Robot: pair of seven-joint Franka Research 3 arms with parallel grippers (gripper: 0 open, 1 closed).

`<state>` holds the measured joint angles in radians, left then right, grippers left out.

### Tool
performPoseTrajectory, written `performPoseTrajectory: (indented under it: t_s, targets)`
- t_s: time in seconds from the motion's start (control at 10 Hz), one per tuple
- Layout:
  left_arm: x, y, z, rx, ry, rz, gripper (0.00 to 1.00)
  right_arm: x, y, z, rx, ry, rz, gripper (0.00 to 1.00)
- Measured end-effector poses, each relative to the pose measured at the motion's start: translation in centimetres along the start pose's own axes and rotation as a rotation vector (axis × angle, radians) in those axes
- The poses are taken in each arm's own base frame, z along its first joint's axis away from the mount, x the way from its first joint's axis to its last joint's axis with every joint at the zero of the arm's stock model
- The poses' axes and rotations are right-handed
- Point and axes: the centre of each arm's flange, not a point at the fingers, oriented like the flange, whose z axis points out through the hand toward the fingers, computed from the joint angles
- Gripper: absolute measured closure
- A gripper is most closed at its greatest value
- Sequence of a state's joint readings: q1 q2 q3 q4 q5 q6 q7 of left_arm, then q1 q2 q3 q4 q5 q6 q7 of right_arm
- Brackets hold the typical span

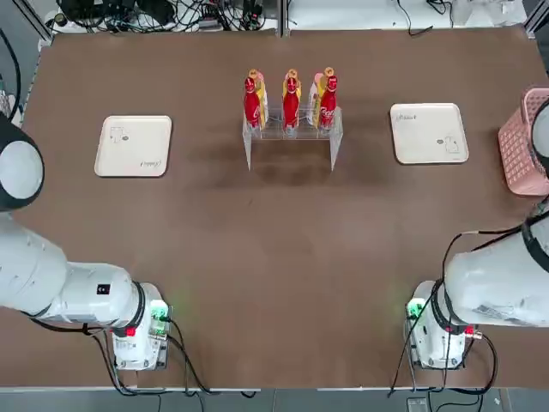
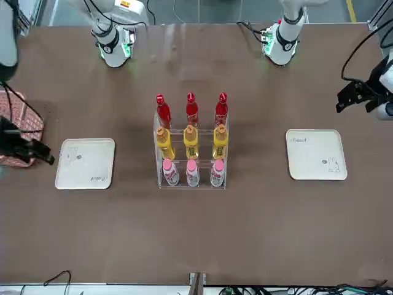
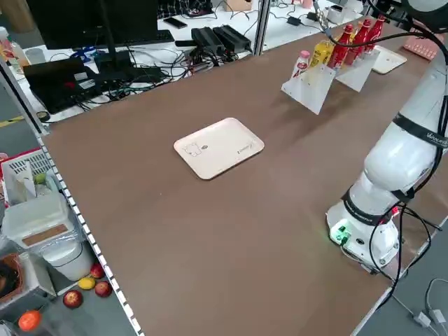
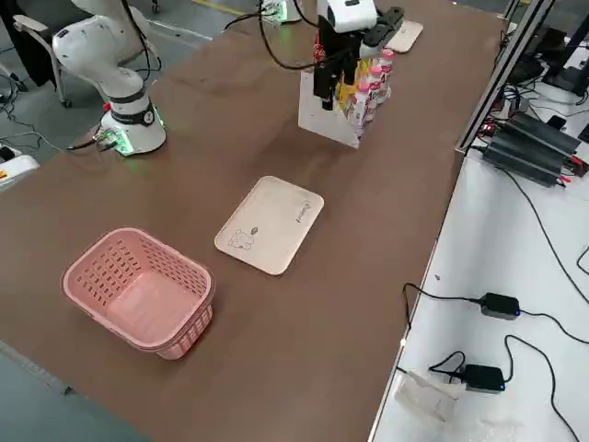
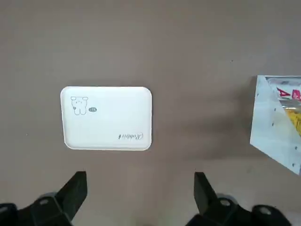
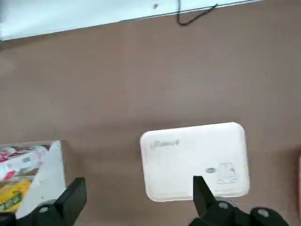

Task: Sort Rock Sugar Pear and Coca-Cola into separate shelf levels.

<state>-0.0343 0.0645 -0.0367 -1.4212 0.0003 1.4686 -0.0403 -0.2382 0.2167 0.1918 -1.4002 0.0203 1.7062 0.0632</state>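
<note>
Acrylic shelf stand sits at 12 o'clock on the brown surface, far side from the arm bases. Three rows of three bottles on it, seen from the front view.

Coca-Cola bottles: three red, upright, in the row nearest the robot. Overhead they stand on the raised top, side by side.

Rock Sugar Pear bottles: three yellow with orange caps, upright, middle row, just behind the red ones from the robot's side.

Pale bottles with pink caps: three, row farthest from the robot. The red row occupies the highest level, the yellow row the middle one, the pale row the lowest.

Beige tray at 9 o'clock of the stand, well apart. Second beige tray at 3 o'clock, well apart. Pink basket just beyond that tray, at the surface's right edge.

Left gripper: raised above the left tray, jaws spread apart, nothing between them.

Right gripper: raised above the right tray, jaws spread apart, nothing between them.
</note>
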Motion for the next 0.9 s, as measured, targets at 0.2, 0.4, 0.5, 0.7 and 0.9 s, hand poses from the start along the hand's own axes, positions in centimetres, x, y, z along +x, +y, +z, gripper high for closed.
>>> performPoseTrajectory:
  t_s: [0.2, 0.4, 0.5, 0.7, 0.9]
  targets:
    - [0.0, 0.0, 0.0, 0.000, 0.000, 0.005, 0.00, -3.0, 1.6, -4.8, -0.045, -0.007, 0.033, 0.00]
    - [0.0, -0.1, 0.0, 0.009, 0.000, 0.004, 0.00, -5.5, 2.1, -8.2, -0.060, -0.002, 0.095, 0.00]
    - [0.0, -0.2, 0.0, 0.024, 0.001, 0.004, 0.00, -5.8, 3.1, -8.3, -0.064, -0.009, 0.134, 0.00]
    - [0.0, -0.2, 0.0, 0.029, 0.001, 0.005, 0.00, -5.8, 4.3, -6.8, -0.068, -0.041, 0.163, 0.00]
    - [0.0, -0.2, 0.0, 0.029, 0.001, 0.005, 0.00, -5.8, 3.8, -5.3, -0.068, -0.069, 0.160, 0.00]
